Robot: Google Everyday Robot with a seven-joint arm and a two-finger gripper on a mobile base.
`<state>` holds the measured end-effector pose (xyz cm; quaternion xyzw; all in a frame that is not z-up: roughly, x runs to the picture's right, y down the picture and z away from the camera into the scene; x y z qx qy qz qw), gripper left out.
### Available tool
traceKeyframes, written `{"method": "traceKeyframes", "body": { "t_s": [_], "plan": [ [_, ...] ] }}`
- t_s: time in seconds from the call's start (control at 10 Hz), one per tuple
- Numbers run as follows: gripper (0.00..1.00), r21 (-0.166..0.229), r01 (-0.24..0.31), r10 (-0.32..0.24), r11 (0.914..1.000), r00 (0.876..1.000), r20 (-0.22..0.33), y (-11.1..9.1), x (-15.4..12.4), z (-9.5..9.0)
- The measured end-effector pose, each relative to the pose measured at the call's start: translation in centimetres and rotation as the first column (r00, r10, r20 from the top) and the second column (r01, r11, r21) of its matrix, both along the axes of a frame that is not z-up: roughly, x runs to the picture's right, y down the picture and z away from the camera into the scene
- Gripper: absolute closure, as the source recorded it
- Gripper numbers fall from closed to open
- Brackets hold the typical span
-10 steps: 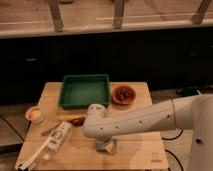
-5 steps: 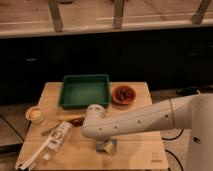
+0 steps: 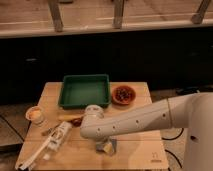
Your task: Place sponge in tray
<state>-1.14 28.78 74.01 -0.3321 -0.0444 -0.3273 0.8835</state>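
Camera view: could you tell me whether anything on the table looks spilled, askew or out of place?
Nothing looks spilled or damaged. The white tool lies slantwise at the table's front left corner, with one end near the edge. The sponge sits on the table under the gripper, outside the tray.

Single view, looking from high up on the near side of the table (image 3: pixel 137 151), facing forward and steeply down. Mid range: the whole tabletop fits, tray (image 3: pixel 84 93) near centre, dark counter (image 3: pixel 125 55) behind. The arm (image 3: pixel 140 121) enters from lower right, large and close to the lens. The gripper (image 3: pixel 106 145) sits low centre, by the table's near edge.
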Motion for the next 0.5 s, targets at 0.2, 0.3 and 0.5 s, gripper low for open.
{"method": "traceKeyframes", "body": {
  "t_s": [0.2, 0.3, 0.5],
  "plan": [
    [0.26, -0.010, 0.006, -0.006, 0.9999, 1.000, 0.003, 0.49, -0.15, 0.12],
    [0.26, -0.008, 0.009, -0.009, 0.9999, 1.000, 0.005, 0.48, -0.23, 0.22],
    [0.31, -0.012, 0.013, -0.013, 0.9998, 1.000, 0.007, 0.66, -0.22, 0.44]
  ]
}}
